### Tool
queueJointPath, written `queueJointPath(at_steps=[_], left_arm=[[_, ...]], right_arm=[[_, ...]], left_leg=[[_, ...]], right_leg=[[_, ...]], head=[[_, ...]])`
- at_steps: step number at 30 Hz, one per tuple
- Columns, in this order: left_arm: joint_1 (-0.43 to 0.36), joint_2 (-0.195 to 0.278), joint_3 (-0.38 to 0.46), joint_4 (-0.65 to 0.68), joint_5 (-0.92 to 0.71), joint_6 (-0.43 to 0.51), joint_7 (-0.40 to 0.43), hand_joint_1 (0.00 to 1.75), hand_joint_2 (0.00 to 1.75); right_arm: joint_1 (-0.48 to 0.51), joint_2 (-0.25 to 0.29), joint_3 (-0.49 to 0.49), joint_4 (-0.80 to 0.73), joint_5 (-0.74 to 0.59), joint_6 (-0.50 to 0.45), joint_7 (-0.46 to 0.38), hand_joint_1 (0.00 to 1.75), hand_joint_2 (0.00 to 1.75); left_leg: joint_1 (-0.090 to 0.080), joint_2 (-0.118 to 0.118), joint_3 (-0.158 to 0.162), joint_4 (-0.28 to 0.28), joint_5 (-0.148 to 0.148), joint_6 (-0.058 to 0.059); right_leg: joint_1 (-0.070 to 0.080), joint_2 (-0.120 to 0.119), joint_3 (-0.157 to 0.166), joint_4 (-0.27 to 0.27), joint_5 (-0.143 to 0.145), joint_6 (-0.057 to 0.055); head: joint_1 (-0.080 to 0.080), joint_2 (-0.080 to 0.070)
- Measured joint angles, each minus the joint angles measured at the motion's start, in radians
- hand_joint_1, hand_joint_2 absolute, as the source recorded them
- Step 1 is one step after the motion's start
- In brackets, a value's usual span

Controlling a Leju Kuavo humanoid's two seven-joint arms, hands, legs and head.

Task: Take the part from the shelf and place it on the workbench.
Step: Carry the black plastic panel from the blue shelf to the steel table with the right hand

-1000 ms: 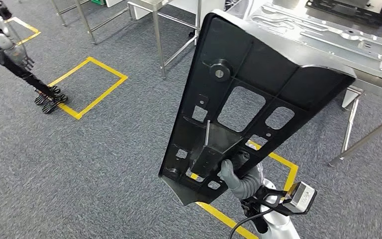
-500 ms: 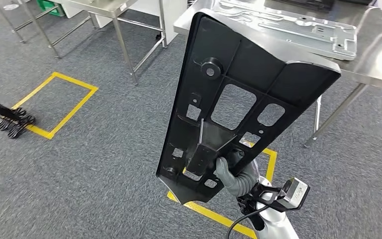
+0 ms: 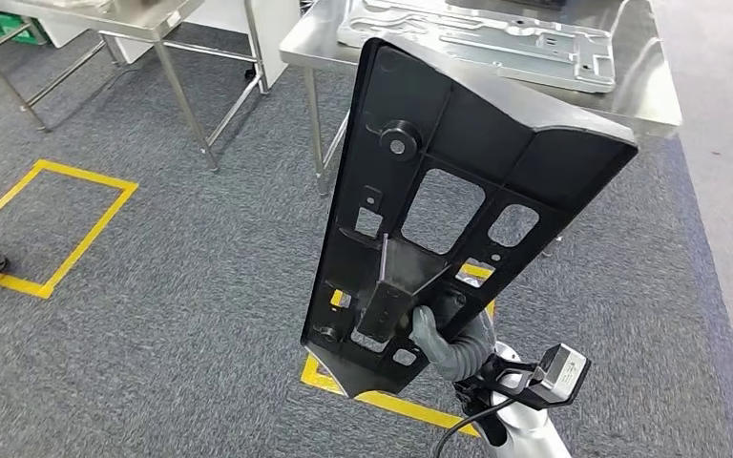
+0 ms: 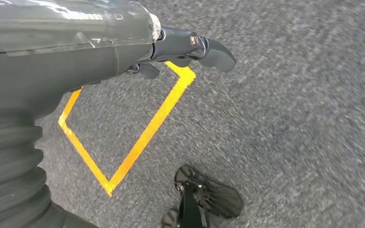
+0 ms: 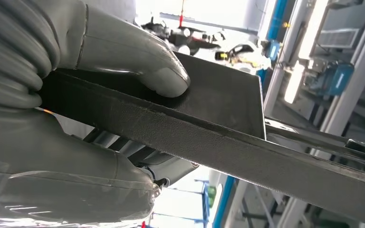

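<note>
I hold a large black plastic part (image 3: pixel 458 134), ribbed and pierced with cut-outs, upright in front of me. My right hand (image 3: pixel 444 334) grips it near its lower end; in the right wrist view the thumb (image 5: pixel 123 57) presses on the part's flat edge (image 5: pixel 218 142). The steel workbench (image 3: pixel 649 95) stands just beyond the part's top, with a grey cast metal plate (image 3: pixel 477 33) lying on it. My left hand (image 4: pixel 76 52) hangs over the grey carpet, holding nothing, its dark fingers (image 4: pixel 214 47) apart.
A second steel table (image 3: pixel 143 14) on thin legs stands at the upper left. Yellow tape marks a square (image 3: pixel 48 229) on the carpet to the left and another (image 3: pixel 410 405) below the part. The carpet gives way to a pale, smooth floor to the right of the workbench.
The whole view has swung: the workbench has come from the right edge to the top centre and the taped square slid left. The part stays in my right hand.
</note>
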Motion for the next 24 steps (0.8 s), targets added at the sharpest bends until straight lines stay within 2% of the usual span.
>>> queueJointPath(at_steps=[2, 4, 5, 7, 8, 9, 10, 11, 12, 13, 14, 15, 16, 17, 19, 20, 21, 23, 24], left_arm=[[-0.001, -0.001, 0.000, 0.000, -0.001, 0.000, -0.002, 0.00, 1.75], [-0.003, -0.001, 0.000, 0.000, -0.001, 0.000, -0.003, 0.00, 1.75], [-0.005, -0.001, 0.000, 0.000, -0.001, 0.000, -0.003, 0.00, 1.75], [-0.005, -0.001, 0.000, 0.000, -0.001, -0.001, -0.004, 0.00, 1.75], [-0.003, -0.001, 0.000, 0.000, 0.000, -0.001, -0.004, 0.00, 1.75], [-0.002, -0.001, 0.000, 0.000, 0.000, -0.001, -0.004, 0.00, 1.75], [0.000, -0.001, 0.000, 0.000, 0.001, -0.001, -0.004, 0.00, 1.75], [0.001, -0.001, 0.000, 0.000, 0.001, -0.001, -0.004, 0.00, 1.75], [0.002, -0.001, 0.000, 0.000, 0.001, -0.001, -0.004, 0.00, 1.75], [0.002, -0.001, 0.000, 0.000, 0.001, -0.002, -0.004, 0.00, 1.75], [0.002, -0.001, 0.000, 0.000, 0.002, -0.002, -0.004, 0.00, 1.75], [0.002, -0.001, 0.000, 0.000, 0.002, -0.002, -0.004, 0.00, 1.75], [0.002, 0.000, 0.000, 0.000, 0.002, -0.002, -0.003, 0.00, 1.75], [0.001, 0.000, 0.000, 0.000, 0.002, -0.002, -0.003, 0.00, 1.75], [-0.003, 0.000, 0.000, 0.000, 0.002, -0.002, -0.002, 0.00, 1.75], [-0.004, -0.001, 0.000, 0.000, 0.002, -0.002, -0.002, 0.00, 1.75], [-0.005, -0.001, 0.000, 0.000, 0.002, -0.002, -0.002, 0.00, 1.75], [-0.003, -0.001, 0.000, 0.000, 0.002, -0.003, -0.001, 0.00, 1.75], [0.000, -0.001, 0.000, 0.000, 0.002, -0.004, 0.000, 0.00, 1.75]], right_arm=[[0.001, 0.000, -0.004, -0.001, 0.003, 0.001, 0.000, 1.75, 1.75], [0.004, 0.000, -0.009, -0.003, 0.005, 0.003, 0.000, 1.75, 1.75], [0.005, 0.000, -0.011, -0.004, 0.006, 0.005, 0.000, 1.75, 1.75], [0.007, 0.002, -0.012, -0.007, 0.008, 0.008, 0.000, 1.75, 1.75], [0.008, 0.003, -0.012, -0.007, 0.008, 0.008, 0.000, 1.75, 1.75], [0.010, 0.004, -0.012, -0.007, 0.008, 0.009, 0.000, 1.75, 1.75], [0.011, 0.005, -0.012, -0.007, 0.008, 0.010, 0.000, 1.75, 1.75], [0.013, 0.005, -0.012, -0.007, 0.009, 0.011, 0.000, 1.75, 1.75], [0.014, 0.005, -0.012, -0.007, 0.009, 0.013, 0.000, 1.75, 1.75], [0.013, 0.005, -0.012, -0.007, 0.009, 0.015, 0.000, 1.75, 1.75], [0.013, 0.006, -0.012, -0.007, 0.009, 0.016, 0.000, 1.75, 1.75], [0.012, 0.007, -0.012, -0.007, 0.009, 0.017, 0.000, 1.75, 1.75], [0.012, 0.008, -0.012, -0.007, 0.009, 0.018, 0.000, 1.75, 1.75], [0.011, 0.009, -0.012, -0.007, 0.010, 0.019, 0.000, 1.75, 1.75], [0.012, 0.010, -0.012, -0.007, 0.010, 0.020, 0.000, 1.75, 1.75], [0.011, 0.010, -0.012, -0.007, 0.010, 0.021, 0.000, 1.75, 1.75], [0.009, 0.010, -0.012, -0.007, 0.010, 0.021, 0.000, 1.75, 1.75], [0.006, 0.010, -0.012, -0.007, 0.011, 0.021, 0.000, 1.75, 1.75], [0.005, 0.010, -0.012, -0.006, 0.011, 0.021, 0.000, 1.75, 1.75]], left_leg=[[-0.005, 0.015, 0.004, 0.001, -0.006, -0.011], [-0.003, 0.026, 0.008, 0.003, -0.012, -0.023], [0.000, 0.015, 0.006, 0.015, -0.023, -0.028], [0.004, -0.030, -0.030, 0.102, -0.076, -0.036], [0.005, -0.051, -0.063, 0.172, -0.112, -0.039], [0.005, -0.061, -0.097, 0.242, -0.140, -0.041], [0.005, -0.066, -0.121, 0.288, -0.151, -0.042], [0.005, -0.067, -0.130, 0.297, -0.140, -0.042], [0.005, -0.070, -0.118, 0.264, -0.110, -0.041], [0.006, -0.079, -0.091, 0.199, -0.068, -0.039], [0.007, -0.099, -0.060, 0.126, -0.033, -0.035], [0.008, -0.119, -0.035, 0.066, -0.010, -0.031], [0.008, -0.133, -0.019, 0.029, 0.000, -0.026], [0.007, -0.140, -0.014, 0.016, -0.002, -0.021], [0.007, -0.124, -0.011, 0.010, 0.002, -0.009], [0.008, -0.114, -0.010, 0.006, 0.005, -0.003], [0.010, -0.103, -0.008, 0.001, 0.007, 0.004], [0.010, -0.079, -0.007, -0.003, 0.007, 0.013], [0.009, -0.068, -0.007, -0.002, 0.006, 0.016]], right_leg=[[0.008, -0.009, 0.014, -0.035, 0.001, -0.010], [0.005, 0.014, 0.014, -0.039, 0.005, -0.019], [0.002, 0.024, 0.015, -0.041, 0.006, -0.026], [-0.003, 0.043, 0.019, -0.046, 0.010, -0.037], [-0.002, 0.053, 0.019, -0.046, 0.009, -0.040], [-0.002, 0.064, 0.019, -0.045, 0.009, -0.042], [-0.001, 0.077, 0.020, -0.045, 0.009, -0.042], [0.000, 0.090, 0.021, -0.044, 0.009, -0.042], [0.000, 0.103, 0.023, -0.043, 0.008, -0.041], [0.000, 0.116, 0.025, -0.042, 0.007, -0.039], [0.000, 0.127, 0.027, -0.040, 0.005, -0.037], [0.001, 0.138, 0.026, -0.038, 0.004, -0.033], [0.001, 0.148, 0.023, -0.036, 0.004, -0.028], [0.000, 0.157, 0.019, -0.035, 0.005, -0.022], [-0.002, 0.168, 0.014, -0.035, 0.007, -0.009], [-0.001, 0.155, 0.009, -0.028, 0.002, -0.003], [0.000, 0.132, -0.003, -0.004, -0.014, 0.002], [-0.001, 0.078, -0.057, 0.105, -0.074, 0.009], [-0.003, 0.066, -0.093, 0.174, -0.103, 0.013]], head=[[0.000, 0.000], [0.000, 0.000], [0.000, 0.000], [0.000, 0.000], [0.000, 0.000], [0.000, 0.000], [0.000, 0.000], [0.000, 0.000], [0.000, 0.000], [0.000, 0.000], [0.000, 0.000], [0.000, 0.000], [0.000, 0.000], [0.000, 0.000], [0.000, 0.000], [0.000, 0.000], [0.000, 0.000], [0.000, 0.000], [0.000, 0.000]])
